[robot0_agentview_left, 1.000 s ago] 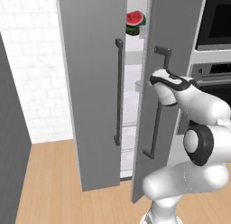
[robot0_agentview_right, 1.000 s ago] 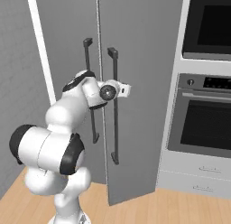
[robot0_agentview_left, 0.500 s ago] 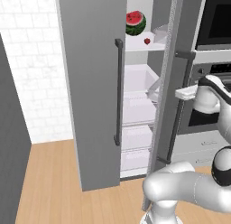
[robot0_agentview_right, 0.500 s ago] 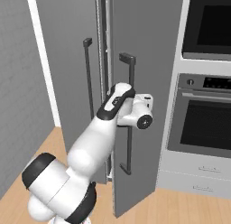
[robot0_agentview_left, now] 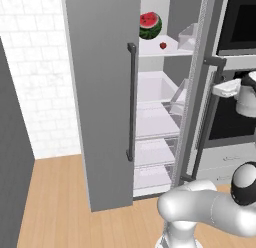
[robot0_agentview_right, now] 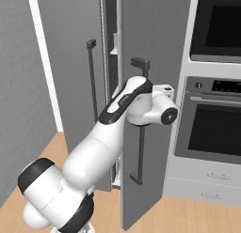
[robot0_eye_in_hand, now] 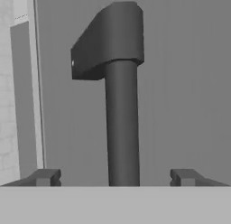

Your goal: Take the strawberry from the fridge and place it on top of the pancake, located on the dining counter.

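Observation:
The grey fridge [robot0_agentview_left: 102, 97] stands with its left door shut and its right door [robot0_agentview_right: 150, 49] swung out. On its top white shelf lies the tiny red strawberry [robot0_agentview_left: 163, 45], just below and to the right of a cut watermelon [robot0_agentview_left: 150, 25]. My gripper [robot0_eye_in_hand: 115, 178] is open, one dark fingertip [robot0_eye_in_hand: 45, 177] on each side of the right door's dark bar handle [robot0_eye_in_hand: 122, 123], without touching it. The hand [robot0_agentview_left: 227, 88] sits at the door's outer face, near the handle's top. The pancake and the dining counter are out of view.
A black built-in wall oven [robot0_agentview_right: 216, 128] stands directly right of the fridge, close to the open door. A clear box [robot0_agentview_left: 187, 37] sits on the inside of the right door, right of the strawberry. A white brick wall [robot0_agentview_left: 35, 67] and wooden floor [robot0_agentview_left: 55, 202] lie to the left.
The right fridge door has swung wider open and my hand has moved right with its handle. The strawberry and more of the shelves have come into sight.

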Controlling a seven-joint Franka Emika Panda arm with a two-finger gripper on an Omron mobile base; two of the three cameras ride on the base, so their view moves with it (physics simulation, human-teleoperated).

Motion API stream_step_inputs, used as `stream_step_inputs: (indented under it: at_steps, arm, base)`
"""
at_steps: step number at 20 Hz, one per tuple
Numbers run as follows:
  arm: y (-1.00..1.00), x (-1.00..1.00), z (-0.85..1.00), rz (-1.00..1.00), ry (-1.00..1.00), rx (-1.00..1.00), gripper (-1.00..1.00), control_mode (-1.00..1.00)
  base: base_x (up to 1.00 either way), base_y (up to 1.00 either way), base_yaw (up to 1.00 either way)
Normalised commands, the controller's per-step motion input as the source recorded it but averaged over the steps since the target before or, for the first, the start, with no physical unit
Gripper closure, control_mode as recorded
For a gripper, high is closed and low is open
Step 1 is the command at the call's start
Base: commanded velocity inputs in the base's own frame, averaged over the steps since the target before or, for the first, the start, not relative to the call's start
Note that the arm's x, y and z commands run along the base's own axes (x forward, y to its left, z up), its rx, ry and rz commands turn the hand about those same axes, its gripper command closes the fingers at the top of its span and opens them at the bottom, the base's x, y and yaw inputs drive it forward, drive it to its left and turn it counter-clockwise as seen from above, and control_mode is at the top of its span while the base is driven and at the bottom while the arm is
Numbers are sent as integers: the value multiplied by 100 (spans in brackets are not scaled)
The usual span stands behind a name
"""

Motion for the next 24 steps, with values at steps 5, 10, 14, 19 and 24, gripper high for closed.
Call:
stream_step_inputs:
  at_steps: [5,10,14,19,24]
  arm:
    - [-3,-31,89,-3,-11,-10,-100,-100]
    - [52,-9,86,-5,-15,-29,-100,-100]
    - [88,0,42,-3,-2,-39,-100,-100]
    - [98,0,9,-6,0,-39,-100,-100]
    - [100,0,2,-11,4,-35,-100,-100]
  base:
    - [0,0,0]
    - [0,0,0]
    - [0,0,0]
    - [0,0,0]
    - [0,0,0]
